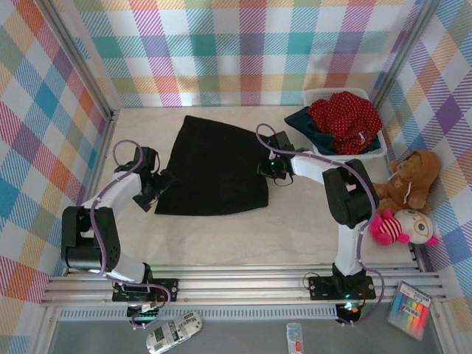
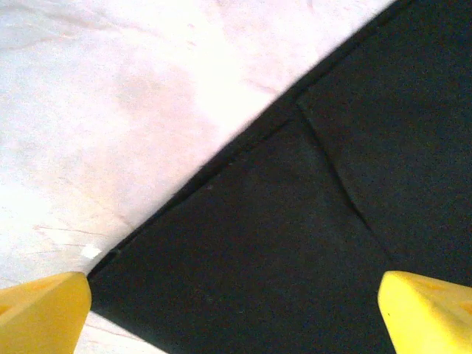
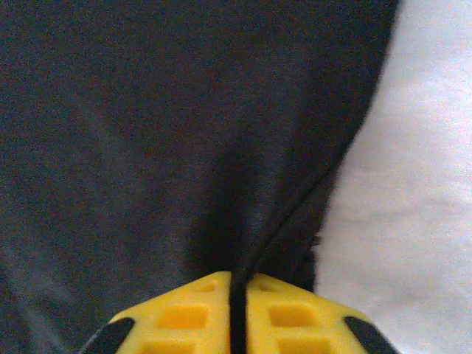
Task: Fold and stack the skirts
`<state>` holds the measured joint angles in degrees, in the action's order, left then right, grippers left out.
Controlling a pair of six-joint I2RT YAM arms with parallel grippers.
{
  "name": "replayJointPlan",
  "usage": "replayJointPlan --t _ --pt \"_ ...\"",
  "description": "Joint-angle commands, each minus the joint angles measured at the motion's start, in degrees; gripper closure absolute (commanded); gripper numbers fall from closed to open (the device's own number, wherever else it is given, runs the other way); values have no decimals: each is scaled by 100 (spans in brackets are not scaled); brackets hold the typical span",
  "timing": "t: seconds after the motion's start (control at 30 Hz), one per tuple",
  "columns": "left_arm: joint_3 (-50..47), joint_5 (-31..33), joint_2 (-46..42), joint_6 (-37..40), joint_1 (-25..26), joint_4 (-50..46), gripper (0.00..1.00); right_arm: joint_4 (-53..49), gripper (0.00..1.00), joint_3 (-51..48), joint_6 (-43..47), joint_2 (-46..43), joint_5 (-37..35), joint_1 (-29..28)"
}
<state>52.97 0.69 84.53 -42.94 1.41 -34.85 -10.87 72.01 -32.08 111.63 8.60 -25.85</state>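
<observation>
Our right gripper point(image 3: 237, 295) sits closed on a raised fold of the black skirt point(image 3: 147, 133), seemingly pinching its edge to lift for folding. Our left gripper point(image 2: 234, 291) hangs wide open, empty, over the hem corner. From above we see the skirt flat, matte, between both grippers.

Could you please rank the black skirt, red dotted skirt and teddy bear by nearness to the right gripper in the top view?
1. Black skirt: gripped at its right edge by the right gripper.
2. Red dotted skirt: in the basket.
3. Teddy bear: far right.
</observation>
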Motion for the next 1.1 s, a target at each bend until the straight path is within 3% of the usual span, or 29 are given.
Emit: replayJointPlan --t 0.0,0.13,0.27,0.43,0.5,0.63,0.73,0.87,1.07 --pt "-218 518 -393 -165 -140 -412 0 1184 94 -398 45 -662 1188 24" --pt "-346 589 -585 -148 -185 -434 0 2151 100 -855 -196 -523 2350 256" --pt "-434 534 -522 -121 -185 -423 0 2318 97 -1026 -365 117 2873 629" --pt "-624 431 -559 -149 -185 -323 1 1774 71 -1083 -211 7 2713 813" --pt "-707 389 -573 -157 -189 -253 2 1414 52 -1131 -159 -258 2520 814" --pt "-757 404 -581 -162 -261 -243 2 340 36 -1394 -657 -891 1251 815" --pt "-798 321 -631 -151 -396 -195 1 -356 34 -1793 -1353 -1387 593 806" --pt "-859 48 -662 -124 -575 -22 2 -452 37 -2164 -1955 -1887 1168 472" --pt "-952 -357 -563 -56 -761 273 16 -519 38 -2628 -2995 -2270 1216 -88"
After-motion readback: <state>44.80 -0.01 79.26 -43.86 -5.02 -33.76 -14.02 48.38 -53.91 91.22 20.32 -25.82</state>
